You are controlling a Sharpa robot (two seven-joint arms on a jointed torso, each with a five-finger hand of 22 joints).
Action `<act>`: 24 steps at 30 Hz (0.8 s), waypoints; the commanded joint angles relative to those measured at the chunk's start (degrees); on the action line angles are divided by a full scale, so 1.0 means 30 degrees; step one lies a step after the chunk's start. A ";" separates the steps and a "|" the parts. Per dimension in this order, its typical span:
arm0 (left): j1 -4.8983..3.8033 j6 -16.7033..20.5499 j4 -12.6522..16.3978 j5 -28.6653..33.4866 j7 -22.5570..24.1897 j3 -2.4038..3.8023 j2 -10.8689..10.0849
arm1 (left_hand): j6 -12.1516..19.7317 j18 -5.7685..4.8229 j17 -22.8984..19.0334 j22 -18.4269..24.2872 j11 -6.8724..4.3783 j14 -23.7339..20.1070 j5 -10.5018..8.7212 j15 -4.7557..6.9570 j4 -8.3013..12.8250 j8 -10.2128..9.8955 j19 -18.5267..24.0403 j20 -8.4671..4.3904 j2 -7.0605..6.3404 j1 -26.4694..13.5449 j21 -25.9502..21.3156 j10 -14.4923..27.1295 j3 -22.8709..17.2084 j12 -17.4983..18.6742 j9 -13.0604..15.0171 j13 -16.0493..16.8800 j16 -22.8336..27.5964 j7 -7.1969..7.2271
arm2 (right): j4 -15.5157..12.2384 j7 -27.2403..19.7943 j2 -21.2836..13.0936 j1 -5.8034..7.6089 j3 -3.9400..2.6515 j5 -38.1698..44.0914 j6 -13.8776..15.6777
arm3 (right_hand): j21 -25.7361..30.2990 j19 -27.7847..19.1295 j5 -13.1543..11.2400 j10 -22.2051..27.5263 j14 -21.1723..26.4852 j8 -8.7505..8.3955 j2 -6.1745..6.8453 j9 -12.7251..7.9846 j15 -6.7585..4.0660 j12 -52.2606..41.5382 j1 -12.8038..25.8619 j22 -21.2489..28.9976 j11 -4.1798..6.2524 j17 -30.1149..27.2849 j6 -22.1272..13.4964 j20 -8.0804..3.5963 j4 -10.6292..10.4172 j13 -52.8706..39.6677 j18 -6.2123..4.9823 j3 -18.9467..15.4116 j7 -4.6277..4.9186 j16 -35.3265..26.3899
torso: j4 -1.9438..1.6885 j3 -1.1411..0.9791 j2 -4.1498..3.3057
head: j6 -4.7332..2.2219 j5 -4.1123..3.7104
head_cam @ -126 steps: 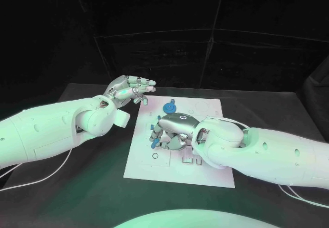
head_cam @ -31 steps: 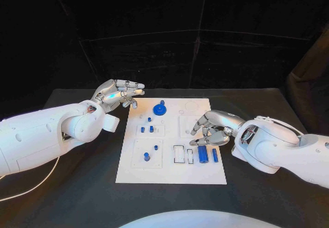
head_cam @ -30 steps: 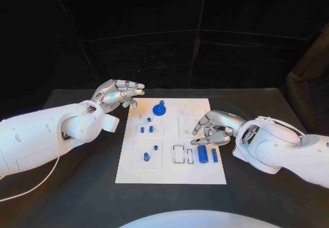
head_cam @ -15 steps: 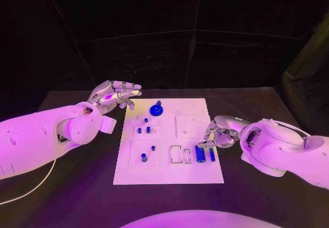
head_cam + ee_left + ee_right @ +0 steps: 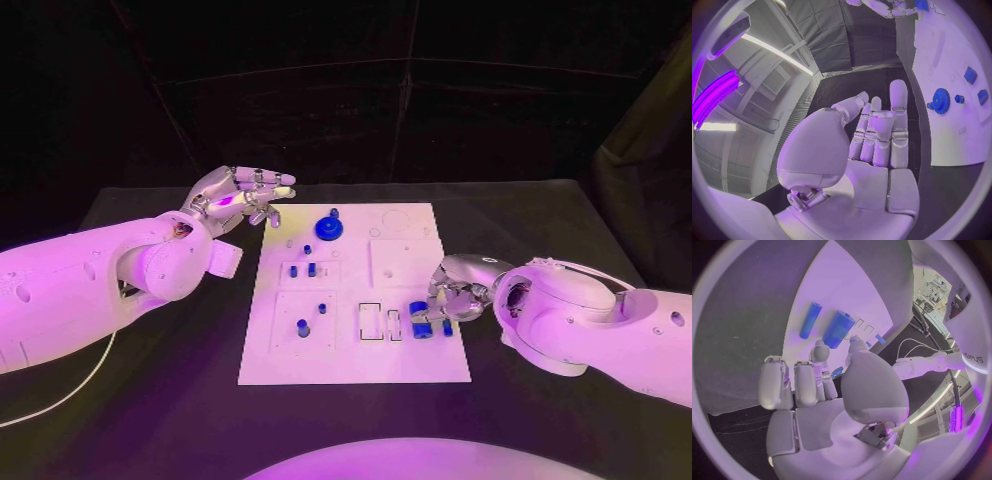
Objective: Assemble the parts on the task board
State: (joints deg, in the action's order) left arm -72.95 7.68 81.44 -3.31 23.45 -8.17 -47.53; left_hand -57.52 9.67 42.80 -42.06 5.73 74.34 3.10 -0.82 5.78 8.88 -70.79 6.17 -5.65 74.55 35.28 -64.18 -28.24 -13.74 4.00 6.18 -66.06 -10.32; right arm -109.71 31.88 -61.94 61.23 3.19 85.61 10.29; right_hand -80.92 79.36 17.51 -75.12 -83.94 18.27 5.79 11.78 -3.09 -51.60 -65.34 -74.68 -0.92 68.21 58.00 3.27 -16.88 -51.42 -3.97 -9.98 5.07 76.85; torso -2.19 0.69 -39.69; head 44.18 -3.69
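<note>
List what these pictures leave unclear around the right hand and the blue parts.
- Head view: whether the right hand touches the thick blue cylinder; its fingers overlap the part.
- Right wrist view: the fingertips end beside that cylinder; contact cannot be told.
- Head view: small pegs on the task board too small to tell apart.

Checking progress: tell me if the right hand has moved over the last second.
Yes. The right hand has moved toward the task board's near right corner, closing on the blue cylinders.

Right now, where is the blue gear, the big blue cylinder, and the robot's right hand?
blue gear (image 5: 329,229), head view, on its round toothed face.
big blue cylinder (image 5: 837,329), right wrist view, middle of its side.
right hand (image 5: 451,289), head view, on its knuckles.
</note>
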 commanded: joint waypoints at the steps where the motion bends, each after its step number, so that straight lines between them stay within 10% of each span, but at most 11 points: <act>1: -0.0022 -0.0219 0.0036 0.0065 0.0058 0.0010 -0.0023 | 0.0109 0.0244 -0.0032 0.0028 0.0048 -0.0190 -0.0013 -0.0003 0.0031 -0.0108 0.0136 0.0057 0.0109 -0.0048 -0.0069 0.0139 0.0135 -0.0088 -0.0024 0.0030 0.0063 -0.0031 | 0.0218 0.0193 0.0229 -0.0097 0.0021 0.0618 -0.0684 | -0.0086 0.0135 0.0094 0.0014 -0.0823 0.0100 0.0049 0.0037 -0.0049 -0.0186 0.0187 -0.0024 0.0099 0.0049 -0.0138 0.0003 0.0000 -0.0110 0.0126 -0.0117 0.0010 0.0139 | -0.0017 0.0008 0.0006 | 0.0025 -0.0015; 10: -0.0021 -0.0275 0.0051 0.0065 0.0039 -0.0001 -0.0092 | 0.0109 0.0244 -0.0032 0.0028 0.0048 -0.0190 -0.0013 -0.0003 0.0031 -0.0108 0.0136 0.0057 0.0109 -0.0048 -0.0069 0.0139 0.0135 -0.0088 -0.0024 0.0030 0.0063 -0.0031 | 0.0851 0.0221 0.0956 -0.0748 0.0039 0.0716 -0.0745 | -0.0064 0.0102 0.0134 0.0022 -0.0819 0.0187 -0.0057 0.0143 -0.0056 -0.0170 0.0138 0.0008 0.0112 0.0062 -0.0139 -0.0001 0.0029 -0.0174 0.0117 -0.0051 -0.0006 0.0145 | -0.0007 0.0009 0.0004 | 0.0040 -0.0006; 17: -0.0020 -0.0411 0.0088 0.0065 -0.0031 -0.0015 -0.0132 | 0.0145 0.0243 -0.0040 0.0041 0.0064 -0.0205 -0.0014 -0.0017 0.0013 -0.0103 0.0142 0.0072 0.0107 -0.0097 -0.0089 0.0202 0.0178 -0.0132 -0.0026 0.0035 0.0054 -0.0045 | 0.1124 0.0368 0.1309 -0.0927 0.0041 0.0450 -0.0262 | -0.0098 0.0116 0.0899 -0.0009 -0.0826 0.0589 -0.1018 0.0673 -0.0127 -0.0164 -0.0948 -0.0065 0.0187 0.0194 -0.0164 -0.0052 0.0186 -0.0591 0.0127 0.0310 -0.0103 0.0216 | -0.0039 0.0022 0.0012 | 0.0057 -0.0019; 24: -0.0020 -0.0458 0.0100 0.0065 -0.0065 -0.0031 -0.0182 | 0.0162 0.0242 -0.0041 0.0046 0.0072 -0.0209 -0.0014 -0.0024 0.0001 -0.0104 0.0144 0.0078 0.0105 -0.0124 -0.0097 0.0226 0.0195 -0.0146 -0.0028 0.0036 0.0050 -0.0053 | 0.0701 0.0263 0.1060 -0.0966 0.0037 -0.1179 0.1469 | -0.0314 0.0352 0.3293 -0.0166 -0.0911 0.0902 -0.1586 0.1172 -0.0211 -0.0209 -0.1869 -0.0440 0.0304 0.0706 -0.0097 -0.0138 0.0239 -0.1031 0.0207 0.0367 -0.0209 0.0523 | -0.0005 0.0002 0.0025 | 0.0141 -0.0002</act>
State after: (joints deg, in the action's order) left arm -72.95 7.19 81.60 -3.30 23.20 -8.29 -48.03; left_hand -57.31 9.67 42.70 -42.00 5.95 74.13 3.10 -1.03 5.77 8.88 -70.59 6.36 -5.65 74.55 35.28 -63.97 -27.90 -13.98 4.01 6.23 -66.06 -10.53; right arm -107.38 32.14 -58.70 58.75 2.92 86.07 12.52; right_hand -81.66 80.01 26.45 -75.53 -84.15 20.43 1.62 21.49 -3.30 -52.06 -70.00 -74.95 -0.51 70.05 57.62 2.89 -16.07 -54.33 -3.98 -9.18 5.04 78.20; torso -2.27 0.74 -39.63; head 44.52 -3.71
